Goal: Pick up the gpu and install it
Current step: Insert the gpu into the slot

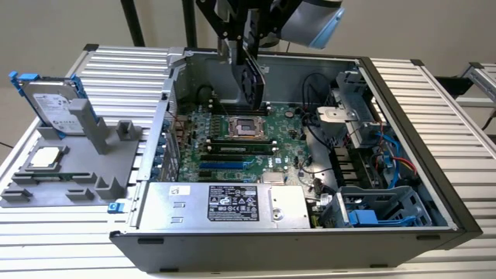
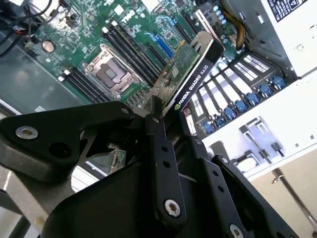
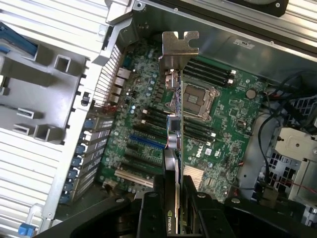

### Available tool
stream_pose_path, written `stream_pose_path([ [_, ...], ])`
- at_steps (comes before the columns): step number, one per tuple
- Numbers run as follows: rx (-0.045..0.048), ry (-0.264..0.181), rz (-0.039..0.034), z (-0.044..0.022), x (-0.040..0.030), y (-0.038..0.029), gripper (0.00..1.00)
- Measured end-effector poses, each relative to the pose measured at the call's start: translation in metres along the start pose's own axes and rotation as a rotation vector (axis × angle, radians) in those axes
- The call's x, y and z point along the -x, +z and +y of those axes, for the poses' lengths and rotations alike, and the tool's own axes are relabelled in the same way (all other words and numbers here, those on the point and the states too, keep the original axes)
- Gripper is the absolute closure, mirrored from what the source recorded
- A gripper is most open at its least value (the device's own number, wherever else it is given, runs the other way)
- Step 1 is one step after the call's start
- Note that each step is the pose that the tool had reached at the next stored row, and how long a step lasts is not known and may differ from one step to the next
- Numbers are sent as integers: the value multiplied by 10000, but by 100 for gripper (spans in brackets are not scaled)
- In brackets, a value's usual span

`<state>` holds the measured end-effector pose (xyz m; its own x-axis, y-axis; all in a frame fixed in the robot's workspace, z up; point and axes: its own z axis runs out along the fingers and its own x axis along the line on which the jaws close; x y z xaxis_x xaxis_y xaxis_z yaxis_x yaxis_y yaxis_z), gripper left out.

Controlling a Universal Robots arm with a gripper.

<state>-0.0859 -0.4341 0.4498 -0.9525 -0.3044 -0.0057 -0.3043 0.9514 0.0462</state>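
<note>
The gpu [image 1: 254, 81] hangs on edge above the open computer case, over the motherboard [image 1: 232, 148] near its far side. My gripper [image 1: 250, 49] is shut on the card's upper part. In the second wrist view the green card [image 2: 185, 74] with its black cooler edge juts out from between the black fingers [image 2: 159, 139]. In the first wrist view the gpu [image 3: 173, 129] shows edge-on, its silver bracket [image 3: 178, 47] at the far end, the gripper [image 3: 174, 203] clamped on the near end. The card floats clear of the slots [image 3: 146, 141] below it.
The case [image 1: 403, 145] lies open on a ribbed metal table. A power supply [image 1: 225, 203] fills its near side, a drive cage [image 1: 380, 209] the near right. On the exterior view's left, a grey fixture [image 1: 78, 174] holds a hard drive [image 1: 54, 107] and a CPU chip [image 1: 45, 158].
</note>
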Motion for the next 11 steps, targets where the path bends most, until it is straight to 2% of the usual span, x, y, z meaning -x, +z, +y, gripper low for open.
stream_pose_path([
  [11,2,-388,18,0,0,0,100],
])
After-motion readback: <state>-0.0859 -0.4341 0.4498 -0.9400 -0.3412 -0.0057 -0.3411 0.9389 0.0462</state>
